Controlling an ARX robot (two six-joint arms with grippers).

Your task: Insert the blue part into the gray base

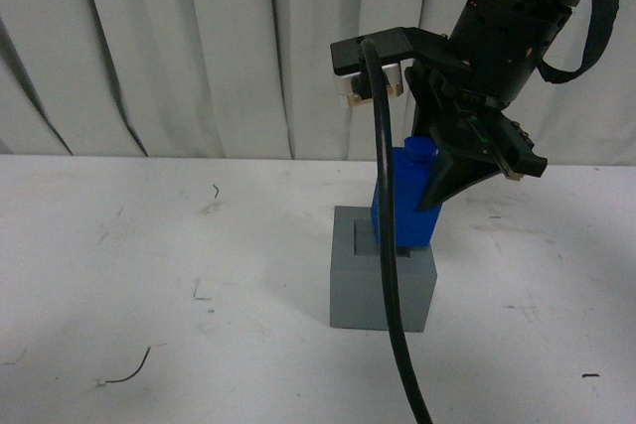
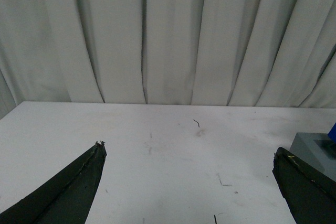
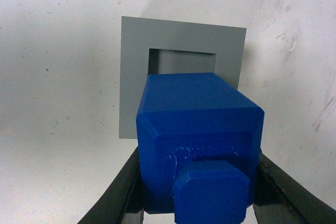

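My right gripper (image 1: pixel 437 201) is shut on the blue part (image 1: pixel 405 196), a tall blue block with its knob end up. It holds the part tilted, its lower end at the square recess of the gray base (image 1: pixel 383 285), which stands on the white table. In the right wrist view the blue part (image 3: pixel 197 129) sits between both dark fingers and covers most of the recess in the gray base (image 3: pixel 131 77). My left gripper (image 2: pixel 189 153) is open and empty above bare table; a corner of the gray base (image 2: pixel 315 148) shows beside one finger.
A black cable (image 1: pixel 390 245) hangs in front of the base and the part. A white pleated curtain (image 1: pixel 199 47) closes off the back of the table. Small dark scraps (image 1: pixel 129 372) lie on the white tabletop at the front left.
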